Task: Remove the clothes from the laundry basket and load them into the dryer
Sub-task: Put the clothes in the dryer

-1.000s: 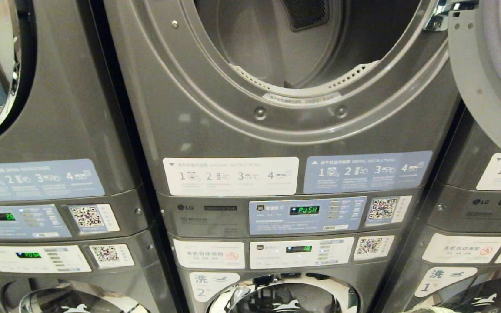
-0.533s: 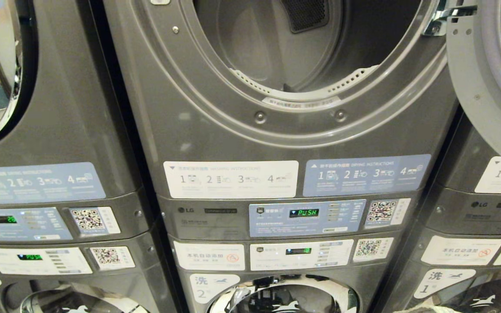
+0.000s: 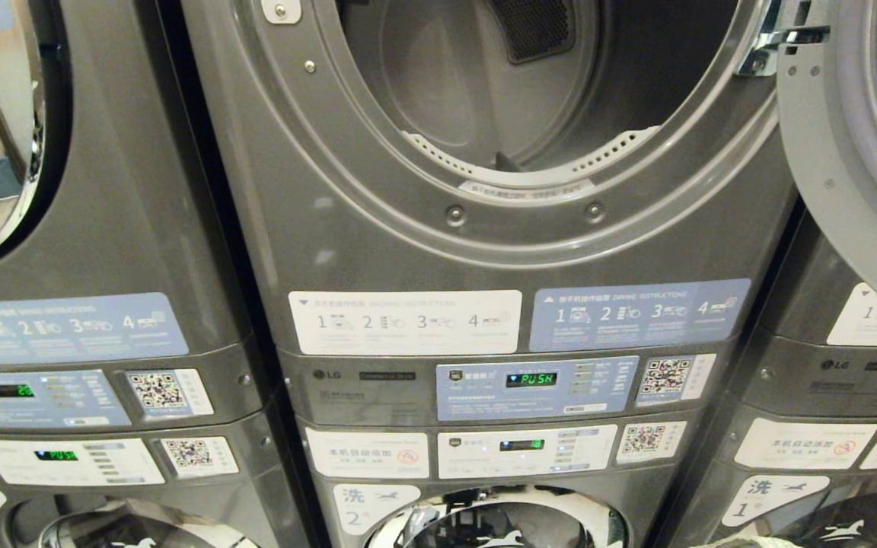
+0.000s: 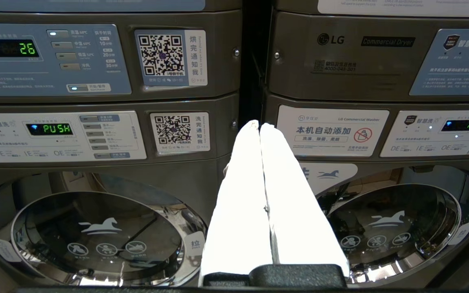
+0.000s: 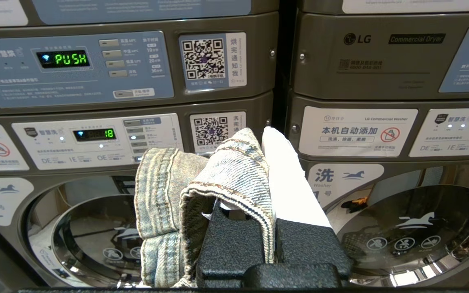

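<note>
Dryer door open, denim in hand
My right gripper pinches the clothes; my left gripper is closed, empty.

R gripper is clamped on the clothes: faded denim w/ stitched seam, folded over one of its white fingers and hanging down beside it. Behind: dryer panel w/ green PUSH display, QR sticker next to it, washer showing 18 below, chrome-rimmed door.
</note>
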Controlling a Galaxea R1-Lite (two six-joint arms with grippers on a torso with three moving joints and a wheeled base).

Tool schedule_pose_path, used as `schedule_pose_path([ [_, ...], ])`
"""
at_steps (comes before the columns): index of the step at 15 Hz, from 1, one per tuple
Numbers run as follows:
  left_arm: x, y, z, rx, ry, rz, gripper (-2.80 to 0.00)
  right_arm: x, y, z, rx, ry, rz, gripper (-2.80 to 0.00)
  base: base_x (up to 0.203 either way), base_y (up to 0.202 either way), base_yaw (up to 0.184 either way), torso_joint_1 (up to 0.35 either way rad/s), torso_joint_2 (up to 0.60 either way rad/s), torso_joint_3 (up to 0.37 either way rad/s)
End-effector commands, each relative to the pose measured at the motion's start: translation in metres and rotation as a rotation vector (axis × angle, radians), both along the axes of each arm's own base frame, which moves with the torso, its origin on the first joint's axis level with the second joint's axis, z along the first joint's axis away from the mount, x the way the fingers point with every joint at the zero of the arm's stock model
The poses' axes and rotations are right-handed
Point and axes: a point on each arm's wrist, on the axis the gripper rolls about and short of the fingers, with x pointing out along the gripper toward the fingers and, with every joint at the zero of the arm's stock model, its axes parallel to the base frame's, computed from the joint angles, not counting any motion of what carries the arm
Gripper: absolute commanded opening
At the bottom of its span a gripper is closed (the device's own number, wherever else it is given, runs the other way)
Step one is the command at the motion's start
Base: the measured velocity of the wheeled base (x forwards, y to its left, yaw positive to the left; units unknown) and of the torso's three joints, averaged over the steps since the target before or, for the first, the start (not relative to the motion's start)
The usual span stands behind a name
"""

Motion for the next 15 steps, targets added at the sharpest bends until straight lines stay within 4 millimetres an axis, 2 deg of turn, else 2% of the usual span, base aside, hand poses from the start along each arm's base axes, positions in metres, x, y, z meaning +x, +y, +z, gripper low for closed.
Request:
schedule_pose_path([
  [1,0.0000,0.0000,0.0000,0.000,0.000,0.000,-2.80,0.0005,0.0000,-0.0016,0.000,0.006,0.000,-2.80,0.000,0.000,0.000,0.071,-0.15,-0.063],
  [15,0.0001,0.0000,0.0000,0.000,0.002,0.000,-2.80,0.0005,0.0000,-0.0016,-0.001,0.006,0.000,-2.80,0.000,0.000,0.000,0.064,-0.12,-0.063],
])
